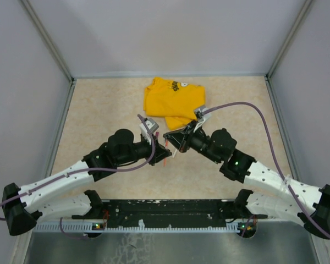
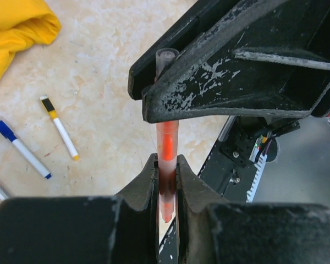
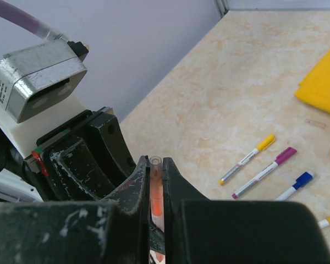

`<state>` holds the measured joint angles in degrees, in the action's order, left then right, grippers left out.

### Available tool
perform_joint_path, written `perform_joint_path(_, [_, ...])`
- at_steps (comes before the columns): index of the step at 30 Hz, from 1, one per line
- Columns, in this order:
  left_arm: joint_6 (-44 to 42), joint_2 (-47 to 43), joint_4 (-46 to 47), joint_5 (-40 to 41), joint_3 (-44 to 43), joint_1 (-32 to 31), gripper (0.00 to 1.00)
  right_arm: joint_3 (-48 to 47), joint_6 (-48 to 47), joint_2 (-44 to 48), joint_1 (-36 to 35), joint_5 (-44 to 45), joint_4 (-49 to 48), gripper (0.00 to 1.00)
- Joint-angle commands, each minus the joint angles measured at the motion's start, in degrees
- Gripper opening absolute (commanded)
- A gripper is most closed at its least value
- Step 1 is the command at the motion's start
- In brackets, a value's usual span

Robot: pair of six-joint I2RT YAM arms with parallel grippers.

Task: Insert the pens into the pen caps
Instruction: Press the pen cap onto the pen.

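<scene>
Centre of left wrist view: orange pen (image 2: 167, 144) stood upright, off the counter (image 2: 110, 82). Left fingers (image 2: 148, 181) were closed on its lower end; right fingers (image 3: 173, 184) were closed on its upper part, clear end poking out. At frame left lay yellow pen (image 2: 59, 127) and blue pen (image 2: 21, 148). Shirt (image 2: 16, 27) upper left.

Was a beige, marbled tabletop (image 1: 99, 110). Bore a crumpled yellow T-shirt (image 1: 173, 102) toward the far edge, about the middle. Bore too, near the shirt, white-barrelled pens lying flat, close together yet not touching: a yellow-capped pen (image 3: 247, 159), a magenta-capped pen (image 3: 264, 171) beside it and roughly parallel, a blue-capped pen (image 3: 294, 186), and a pen with a black-and-yellow end (image 2: 59, 129)
</scene>
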<state>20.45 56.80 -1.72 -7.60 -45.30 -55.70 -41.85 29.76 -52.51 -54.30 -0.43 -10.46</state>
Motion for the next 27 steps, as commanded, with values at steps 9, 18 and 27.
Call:
perform_joint_path(9, [-1.83, -3.51, 17.37, 5.22, -8.31, 0.77, 0.0, 12.53, 3.6, -2.24, -11.05, -3.66, 12.94, 0.0])
perform_joint_path(18, [-1.82, -3.62, 17.27, 5.2, -8.49, 0.75, 0.0, 15.36, 5.74, -5.16, -15.13, -0.73, 9.22, 0.0])
perform_joint_path(27, [-1.78, -3.73, 17.27, 5.05, -8.45, 0.77, 0.0, 17.96, 7.8, -8.53, -18.2, 1.04, 4.77, 0.0])
